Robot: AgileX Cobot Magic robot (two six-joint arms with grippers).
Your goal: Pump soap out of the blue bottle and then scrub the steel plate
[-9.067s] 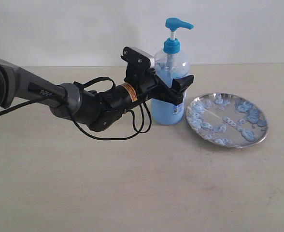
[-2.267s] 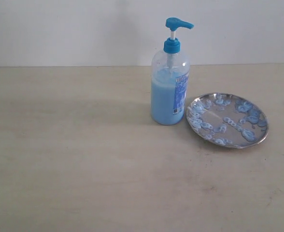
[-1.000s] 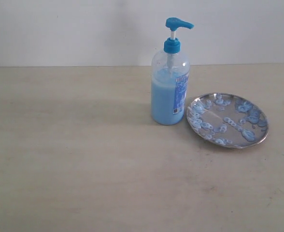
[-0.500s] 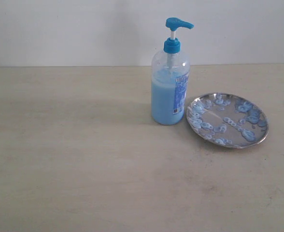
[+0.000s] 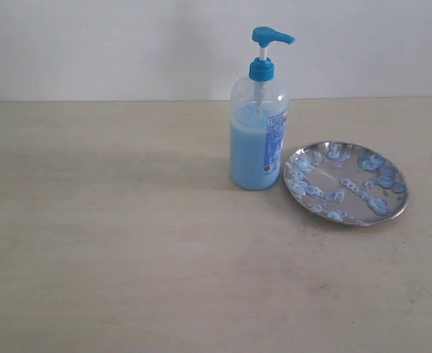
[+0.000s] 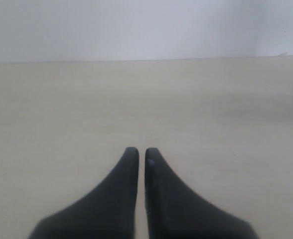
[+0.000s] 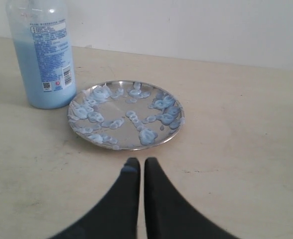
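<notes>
Right at the tips of the right gripper, both fingers are pressed together with only a hairline slit between them, and nothing is held. Just ahead of those tips lies the steel plate, flat on the table and dotted all over with pale blue soap blobs. Further out and off to one side stands the blue bottle, upright and just beside the plate's rim; whether the two touch I can't tell.

Over to the left gripper: its fingers are closed tip to tip as well, empty, with bare table stretching ahead to the wall.

As for handling, the bottle looks over half full, so it should be weighty and steady on its base. The plastic is smooth, so take it round the waist and press straight down on the pump head. The plate looks thin, stiff and light, and with that soap on it I'd expect it to skate, so pin it at the rim.

Now the blind spots. The right wrist view cuts the bottle off at the shoulder, so the pump is out of frame there. Neither arm shows in the exterior view, and no sponge or scrubber shows anywhere. The label's print is too small to read.
</notes>
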